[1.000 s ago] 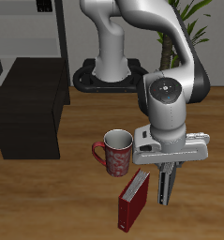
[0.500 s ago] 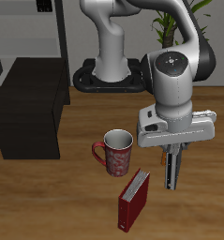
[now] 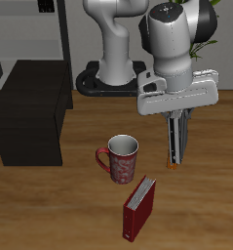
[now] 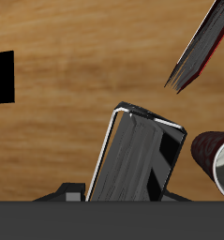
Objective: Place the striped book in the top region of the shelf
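My gripper (image 3: 174,156) hangs well above the table, shut on the striped book (image 3: 175,137). The exterior view shows that book edge-on, as a thin dark slab hanging down between the fingers. In the wrist view its grey streaked cover (image 4: 134,159) with a pale edge fills the space below the gripper. The shelf (image 3: 30,112), a low near-black box, stands on the table farther back and off to the side, well away from the gripper. A black patch (image 4: 1,77) in the wrist view is not part of it.
A dark red book (image 3: 139,208) lies on the table near the front edge, in front of the gripper. A red patterned mug (image 3: 119,158) stands beside it. A grey-framed rack (image 3: 45,29) and a plant (image 3: 191,21) stand at the back.
The gripper has risen from beside the red book and moved back, carrying the striped book up with it. The mug and the red book have stayed put.
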